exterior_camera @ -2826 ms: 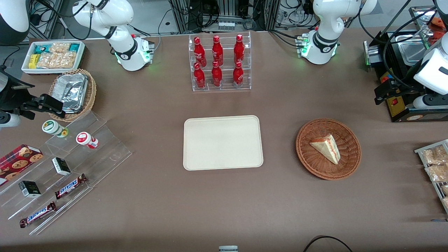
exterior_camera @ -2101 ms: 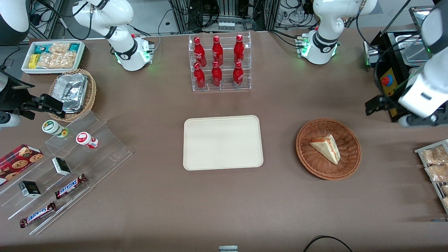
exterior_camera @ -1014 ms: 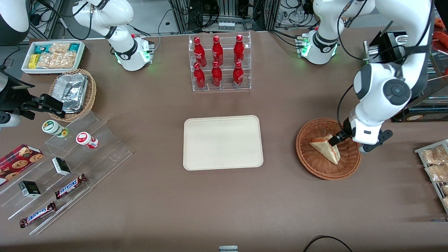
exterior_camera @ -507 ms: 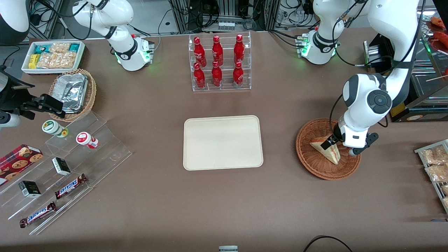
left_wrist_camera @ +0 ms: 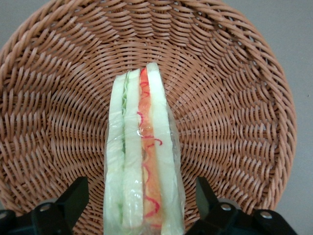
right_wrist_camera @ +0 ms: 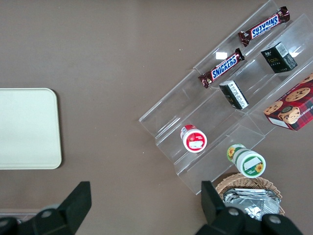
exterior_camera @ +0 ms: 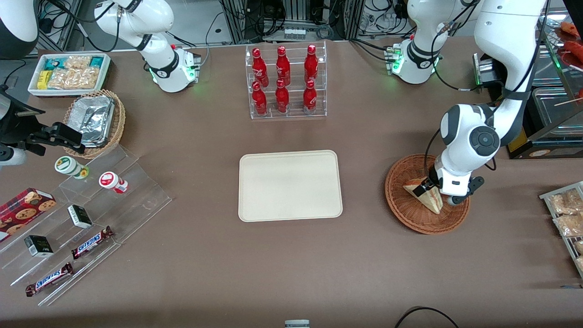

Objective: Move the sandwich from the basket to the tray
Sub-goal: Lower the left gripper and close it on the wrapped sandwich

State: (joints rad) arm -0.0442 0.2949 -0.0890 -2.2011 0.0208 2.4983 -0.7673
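Since a few moments earlier the working arm had come a long way down over the basket (exterior_camera: 412, 214), carrying its pincer (exterior_camera: 432, 187) down onto the sandwich (exterior_camera: 427, 197).

At the centre of the front view the cream tray (exterior_camera: 290, 185) lay bare on the brown desk (exterior_camera: 291, 269), well apart from the basket. At the right of the frame, the reddish-brown wicker basket held the sandwich, a triangular wedge lying on its side with its point aimed at the lower right.

The left wrist view showed the wedge (left_wrist_camera: 143, 156) edge-on against the weave (left_wrist_camera: 234, 98): pale bread slices, a thin green layer, an orange-red layer with red squiggles, all under a clear glossy wrap. The pincer (left_wrist_camera: 142, 208) stood spread, one black fingertip (left_wrist_camera: 73, 198) on each side of the sandwich, with a gap of basket weave showing between each tip and the wrap.
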